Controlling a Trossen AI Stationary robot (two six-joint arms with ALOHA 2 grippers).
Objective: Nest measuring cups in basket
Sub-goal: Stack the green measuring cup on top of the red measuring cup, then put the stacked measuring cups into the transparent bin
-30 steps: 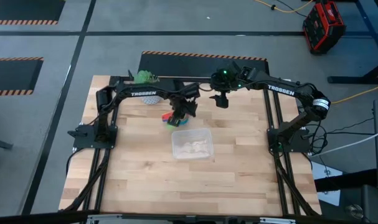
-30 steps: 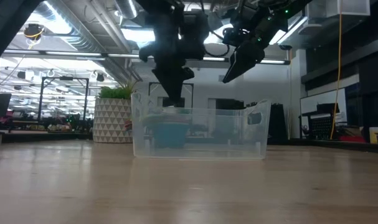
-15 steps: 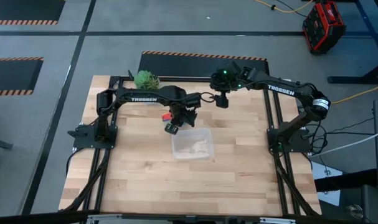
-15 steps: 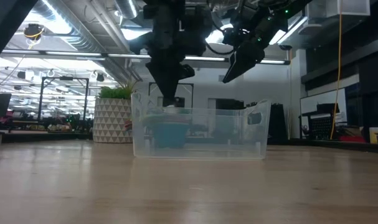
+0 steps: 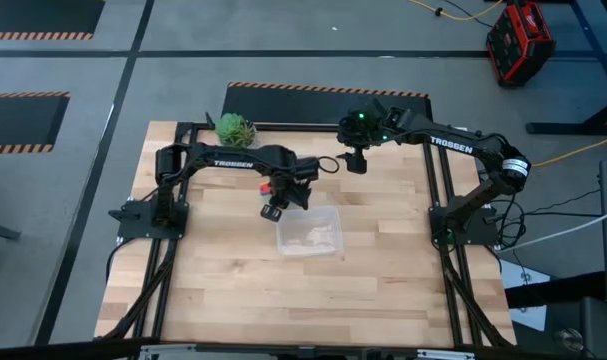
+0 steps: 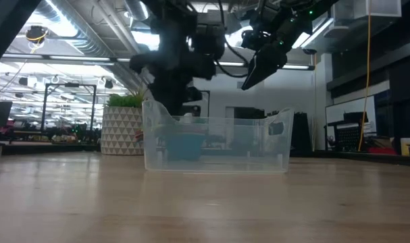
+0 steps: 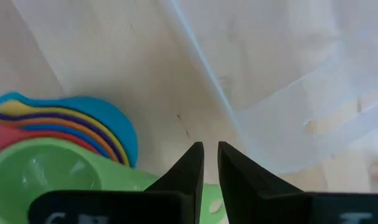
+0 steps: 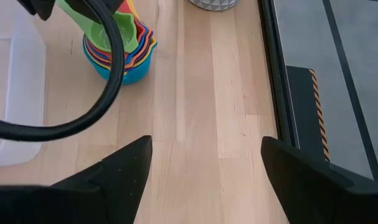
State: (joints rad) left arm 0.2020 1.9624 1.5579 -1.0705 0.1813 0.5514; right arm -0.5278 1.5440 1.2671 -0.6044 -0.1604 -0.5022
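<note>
The measuring cups (image 8: 121, 48) stand nested in one stack on the table, light blue (image 7: 117, 127) outermost and the green cup (image 7: 39, 174) on top. The stack is just beyond the far left corner of the clear basket (image 5: 338, 232). My left gripper (image 7: 210, 149) points down between the stack and the basket, its fingers close together with only a slit between them. The green cup's handle (image 7: 167, 182) runs under those fingers. My right gripper (image 8: 204, 162) hangs open above the table's far middle, holding nothing. My left gripper comes from above, pointing down, and its fingers lie over the free end of the green cup's handle (image 7: 167, 182). The fingers themselves hide that spot. Whether they touch or pinch the handle I cannot tell. The green cup sits on top of the stack.
A white patterned pot with a green plant (image 6: 123, 131) stands at the table's far left, behind the cups. The basket's near wall (image 6: 218, 145) stands in front of the stack in the low view. Bare wood lies on the near half of the table.
My left gripper has moved down and toward the table's near left, from above the far side of the stack to the spot between stack and basket. The arm now covers most of the cups from above. The stack and the basket have stayed in place.
</note>
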